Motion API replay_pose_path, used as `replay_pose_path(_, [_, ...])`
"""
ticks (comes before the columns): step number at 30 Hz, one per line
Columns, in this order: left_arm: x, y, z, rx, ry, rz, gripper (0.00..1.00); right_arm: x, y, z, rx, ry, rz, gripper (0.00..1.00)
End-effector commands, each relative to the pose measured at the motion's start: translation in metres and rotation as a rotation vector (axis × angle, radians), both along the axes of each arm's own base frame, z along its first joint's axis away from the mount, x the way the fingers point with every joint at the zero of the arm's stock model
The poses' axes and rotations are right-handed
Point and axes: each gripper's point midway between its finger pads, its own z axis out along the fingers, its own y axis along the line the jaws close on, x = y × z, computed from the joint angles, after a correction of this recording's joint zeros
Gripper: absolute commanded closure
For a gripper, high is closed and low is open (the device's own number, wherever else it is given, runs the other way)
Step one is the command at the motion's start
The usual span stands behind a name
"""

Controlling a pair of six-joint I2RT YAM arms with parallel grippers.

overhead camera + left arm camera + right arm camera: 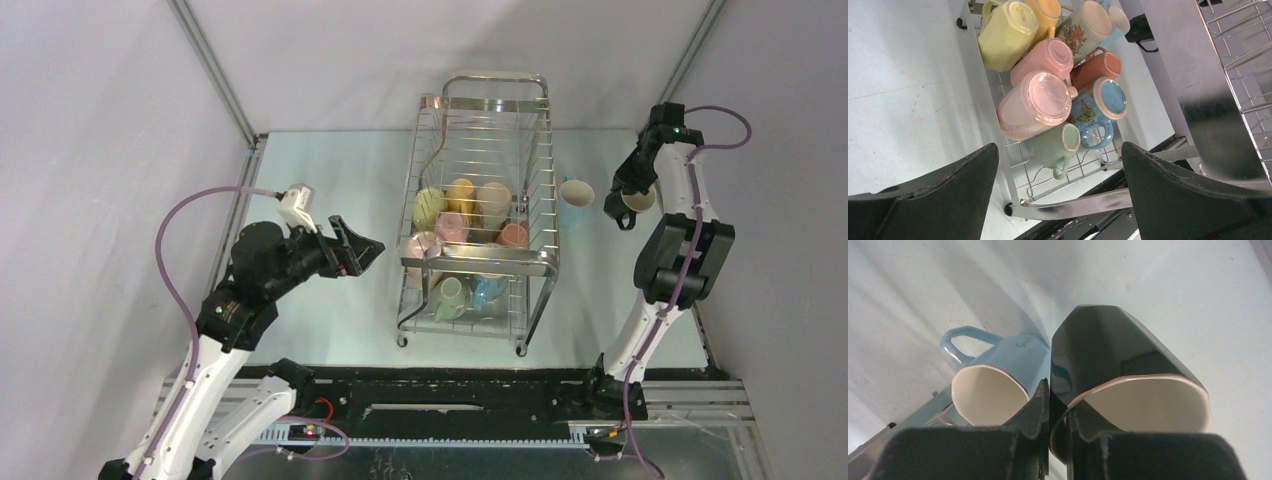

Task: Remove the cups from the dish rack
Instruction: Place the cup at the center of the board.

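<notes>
Mid-worktop (330, 180), the dish rack (500, 264), loaded with cups (452, 226) standing upside down inside. At its 9 o'clock, clear of the wires, the left gripper (368, 252), jaws spread wide on nothing, facing the cups. At its 3 o'clock, outside the rack, the right gripper (625, 205) clamped on the rim of a black cup (1118, 350), a light blue cup (575, 200) upright just beside at 9 o'clock.
</notes>
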Motion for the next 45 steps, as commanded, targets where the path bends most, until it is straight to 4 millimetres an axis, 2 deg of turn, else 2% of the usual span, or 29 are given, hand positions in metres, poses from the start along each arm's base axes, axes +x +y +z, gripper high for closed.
replay_pose_path(1, [0.0,0.002,-0.008,0.033,-0.003,-0.008,0.0,0.032,-0.005,0.02,0.004,-0.1,0.006,1.0])
replay_pose_path(11, [-0.002,0.004,-0.018,0.046,0.021,-0.008,0.0,0.039,-0.012,-0.015,-0.027,0.008,-0.005,1.0])
replay_pose_path(15, [-0.002,0.003,-0.021,0.048,0.026,-0.009,0.0,0.04,-0.013,-0.021,-0.034,0.032,-0.002,1.0])
replay_pose_path(17, [-0.002,0.003,-0.023,0.051,0.033,-0.011,0.0,0.041,-0.011,-0.022,-0.038,0.034,0.005,1.0])
replay_pose_path(22, [-0.003,0.001,-0.029,0.054,0.049,-0.021,0.0,0.043,-0.007,-0.024,-0.04,0.038,0.015,0.9])
replay_pose_path(31, [-0.003,0.0,-0.028,0.048,0.053,-0.027,0.0,0.045,-0.001,-0.029,-0.034,0.045,0.032,0.83])
replay_pose_path(45, [-0.002,-0.001,-0.031,0.045,0.057,-0.029,0.0,0.047,0.008,-0.014,-0.032,0.014,0.059,0.63])
